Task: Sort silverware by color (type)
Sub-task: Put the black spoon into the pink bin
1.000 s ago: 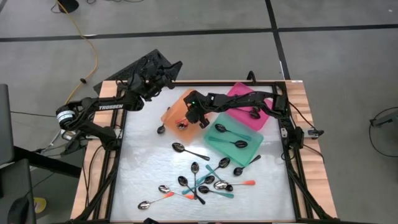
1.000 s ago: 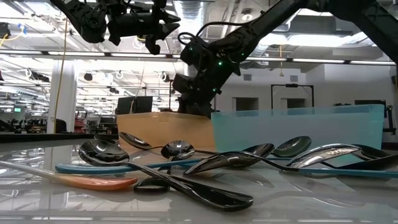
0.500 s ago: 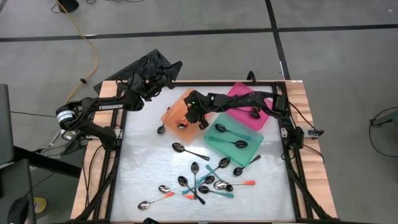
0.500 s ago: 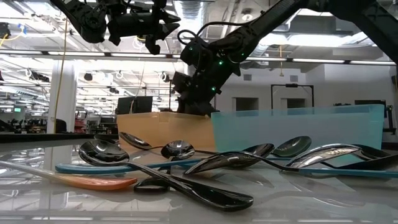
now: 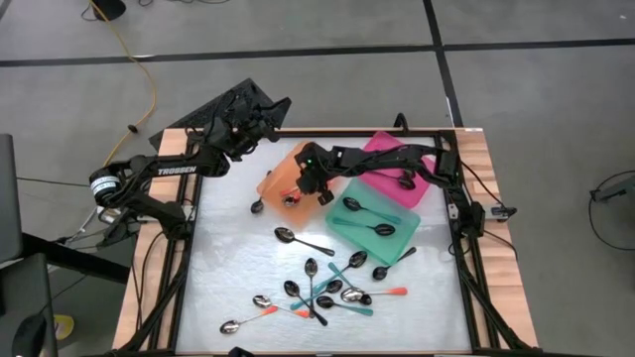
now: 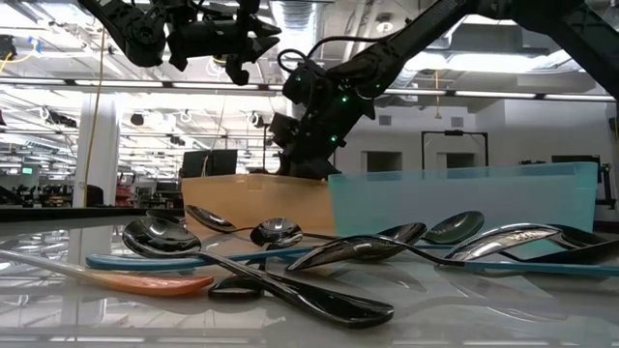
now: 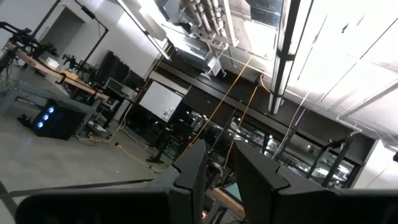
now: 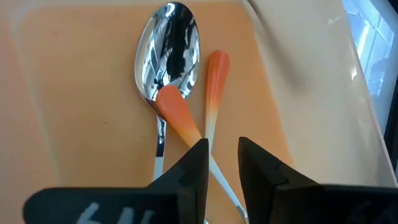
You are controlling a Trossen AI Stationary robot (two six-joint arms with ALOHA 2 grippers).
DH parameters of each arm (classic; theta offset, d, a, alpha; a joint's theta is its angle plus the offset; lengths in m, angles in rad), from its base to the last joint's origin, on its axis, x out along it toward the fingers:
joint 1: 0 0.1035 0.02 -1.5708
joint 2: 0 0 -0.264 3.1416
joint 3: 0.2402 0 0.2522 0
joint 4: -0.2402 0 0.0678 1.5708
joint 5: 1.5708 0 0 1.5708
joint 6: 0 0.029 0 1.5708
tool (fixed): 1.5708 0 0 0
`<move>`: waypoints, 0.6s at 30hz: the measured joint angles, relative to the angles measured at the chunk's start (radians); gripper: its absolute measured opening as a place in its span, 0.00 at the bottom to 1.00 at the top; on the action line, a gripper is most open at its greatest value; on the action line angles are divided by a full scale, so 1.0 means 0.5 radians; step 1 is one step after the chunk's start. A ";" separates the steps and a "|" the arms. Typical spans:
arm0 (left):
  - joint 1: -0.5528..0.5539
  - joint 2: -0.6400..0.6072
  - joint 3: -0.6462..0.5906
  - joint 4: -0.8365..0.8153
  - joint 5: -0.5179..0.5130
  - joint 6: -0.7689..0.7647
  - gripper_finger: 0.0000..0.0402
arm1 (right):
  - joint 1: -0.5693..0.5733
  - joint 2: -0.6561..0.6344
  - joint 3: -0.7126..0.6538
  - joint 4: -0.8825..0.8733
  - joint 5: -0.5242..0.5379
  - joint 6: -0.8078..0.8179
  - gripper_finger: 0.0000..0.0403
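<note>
Spoons [image 8: 169, 68] with orange handles lie crossed in the orange tray [image 5: 281, 175], and my right gripper [image 8: 221, 163] hangs just over them, the arm stretched in from the right edge across the pink tray [image 5: 389, 151]. Its fingers [image 8: 189, 167] stand slightly parted, holding nothing. My left gripper [image 5: 266, 114] waits raised at the table's far left corner, fingers a little apart, empty. More spoons [image 5: 322, 291] lie scattered near the front, and two in the teal tray [image 5: 347, 223].
</note>
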 joint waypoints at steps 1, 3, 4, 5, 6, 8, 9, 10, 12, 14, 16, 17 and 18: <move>0.000 0.000 0.000 0.000 0.000 0.000 0.17 | -0.002 0.000 0.000 0.000 -0.006 0.015 0.26; 0.000 0.000 0.000 -0.006 0.000 0.001 0.17 | -0.003 0.000 0.000 -0.003 -0.045 0.046 0.31; 0.000 0.000 0.000 -0.012 -0.001 0.002 0.17 | -0.002 -0.001 0.000 -0.003 -0.044 0.062 0.34; 0.000 0.000 0.000 -0.020 -0.001 0.008 0.17 | -0.002 -0.001 0.000 -0.003 -0.044 0.075 0.37; 0.000 0.000 0.000 -0.024 -0.001 0.009 0.17 | -0.002 -0.001 0.000 -0.003 -0.043 0.076 0.41; 0.000 0.000 0.000 -0.035 -0.004 0.010 0.17 | -0.001 -0.001 0.000 -0.004 -0.042 0.078 0.47; 0.000 0.000 0.000 -0.043 -0.008 0.010 0.17 | 0.000 -0.001 0.000 -0.003 -0.042 0.078 0.50; 0.000 0.000 0.000 -0.051 -0.011 0.009 0.17 | 0.000 -0.001 0.000 -0.001 -0.042 0.078 0.52; 0.000 0.001 0.000 -0.053 -0.011 0.008 0.17 | 0.000 -0.001 0.000 0.003 -0.042 0.081 0.56; 0.000 0.001 0.000 -0.055 -0.010 0.008 0.17 | 0.000 -0.001 0.000 0.010 -0.041 0.083 0.57; 0.000 0.001 0.000 -0.064 -0.010 0.005 0.17 | 0.000 -0.001 0.000 0.014 -0.041 0.082 0.58; 0.000 0.001 0.000 -0.065 -0.010 -0.002 0.17 | 0.000 -0.001 0.000 0.014 -0.041 0.082 0.58; 0.000 0.001 0.001 -0.065 -0.010 -0.002 0.17 | 0.000 -0.004 0.000 0.009 -0.041 0.082 0.58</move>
